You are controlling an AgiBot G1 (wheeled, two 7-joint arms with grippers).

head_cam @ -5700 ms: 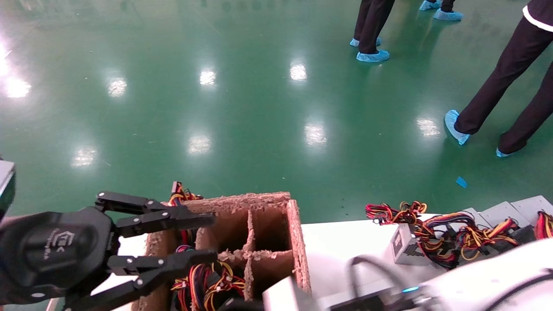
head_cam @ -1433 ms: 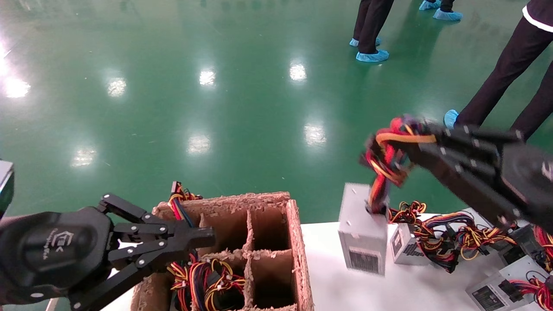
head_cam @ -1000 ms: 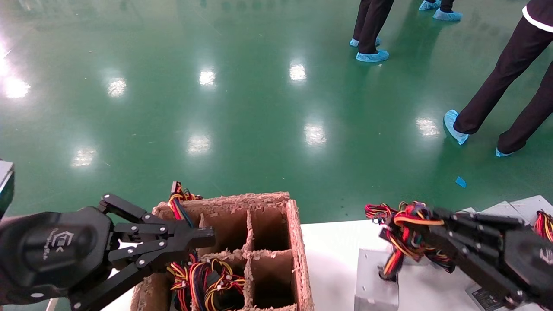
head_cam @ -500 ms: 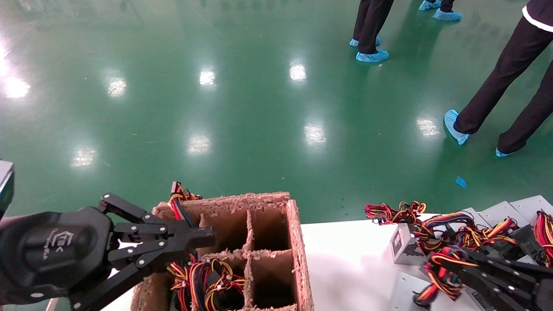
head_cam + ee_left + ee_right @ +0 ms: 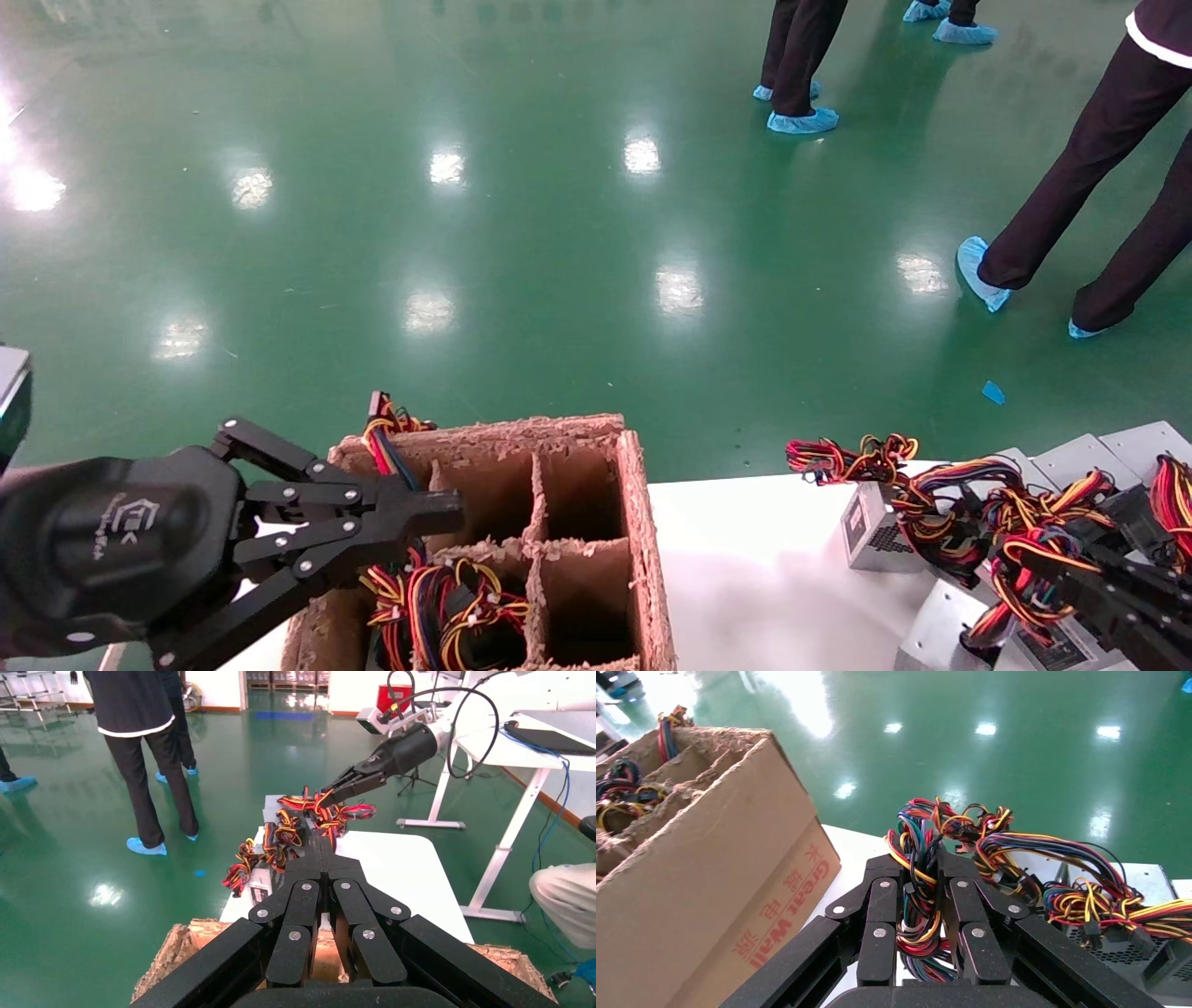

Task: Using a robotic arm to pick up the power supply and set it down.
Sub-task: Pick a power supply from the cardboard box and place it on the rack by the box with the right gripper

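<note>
Green glossy floor [image 5: 521, 233] fills the far view, with a white table [image 5: 745, 568] below it at the head view's 6 o'clock. Next in size is the brown divided cardboard box [image 5: 577, 531], wire bundles still in its left cells, where my left gripper [image 5: 410, 522] hangs with its fingers drawn together on nothing. My right gripper [image 5: 1043, 573], at 4 o'clock, is far the nearer to the work: its fingers are clamped on the wire bundle [image 5: 916, 903] of the power supply [image 5: 936, 638], whose grey body lies just under and to 8 o'clock of the fingertips, seemingly resting on the table, though the frame edge cuts it off. Other grey units [image 5: 875, 536] sit just beyond at 12 o'clock, cables tangled close.
</note>
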